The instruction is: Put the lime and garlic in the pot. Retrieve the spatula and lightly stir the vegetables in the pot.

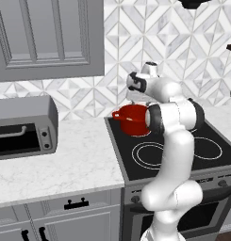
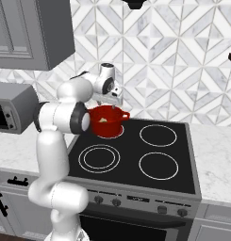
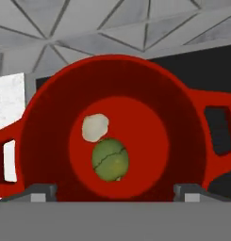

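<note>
In the left base view, the red pot (image 1: 133,120) sits on the back left burner of the black stove (image 1: 173,150), with the arm rising in front of it; the hand (image 1: 134,100) hangs just above the pot's rim, pointing down, partly hidden behind the arm. A toaster oven (image 1: 22,127) stands on the marble worktop (image 1: 65,164) to the left, well apart from the pot. In the right base view, the hand (image 2: 111,102) is seen directly over the pot (image 2: 107,121), close to its opening and not touching it, and a pale spot shows inside the pot. The other three burners lie bare to the right and front. In the hand view, the camera looks straight down into the pot (image 3: 112,94), which lies right below the hand; the fingertips (image 3: 41,192) stand far apart at the two lower sides, holding nothing. On the pot's floor the green lime (image 3: 110,160) lies near the middle, and the whitish garlic (image 3: 94,127) rests just beside it, touching or nearly touching. The pot's two loop handles stick out at either side.
</note>
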